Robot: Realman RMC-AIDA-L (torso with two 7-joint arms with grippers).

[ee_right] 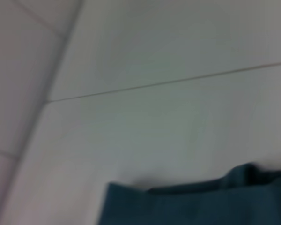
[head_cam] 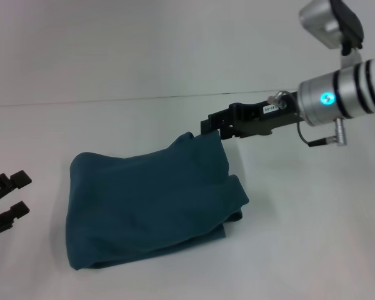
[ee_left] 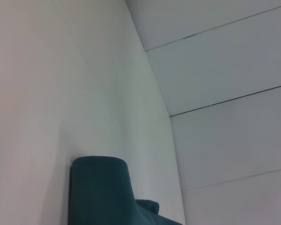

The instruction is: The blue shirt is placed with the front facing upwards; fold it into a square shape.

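The blue shirt (head_cam: 150, 200) lies on the white table as a folded, roughly rectangular bundle, plain teal side up, with no lettering showing. Its far right corner is drawn up to my right gripper (head_cam: 216, 127), which reaches in from the right and is opening to let go of that corner. Part of the shirt (ee_left: 100, 192) shows in the left wrist view, and an edge of the shirt (ee_right: 192, 206) in the right wrist view. My left gripper (head_cam: 7, 195) rests open at the table's left edge, apart from the shirt.
The white table (head_cam: 312, 237) runs on around the shirt, and a pale wall (head_cam: 144, 44) rises behind its far edge. Nothing else stands on it.
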